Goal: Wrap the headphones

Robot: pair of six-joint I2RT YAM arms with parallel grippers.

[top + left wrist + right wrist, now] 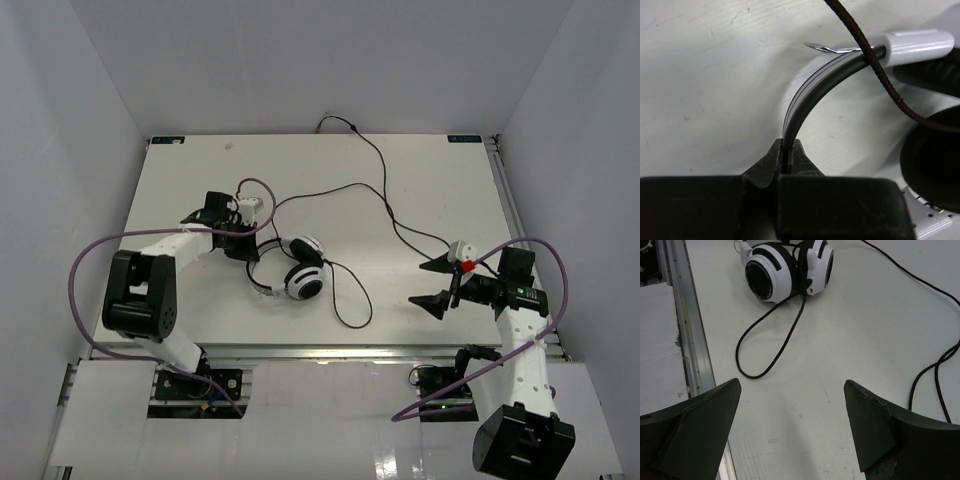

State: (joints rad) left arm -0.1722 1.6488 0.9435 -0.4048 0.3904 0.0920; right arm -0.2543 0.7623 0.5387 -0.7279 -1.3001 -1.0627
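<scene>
The headphones [302,272] lie on the white table [200,170], left of centre, with white earcups, black cushions and a thin headband [260,275]. My left gripper [248,252] is shut on that headband [805,95], pinched between the fingertips [771,159]. The thin black cord [352,300] loops near the front edge, then runs to the back edge and across towards the right. In the left wrist view the cord [880,75] crosses the headband. My right gripper [428,284] hovers open at the right with nothing in it. In the right wrist view, the headphones [785,270] and a loop of the cord [765,350] lie beyond my right gripper [792,385].
Purple arm cables [90,260] arc beside both arms. A metal rail [320,352] runs along the table's front edge, also seen as the rail [690,330] in the right wrist view. White walls enclose the table on three sides.
</scene>
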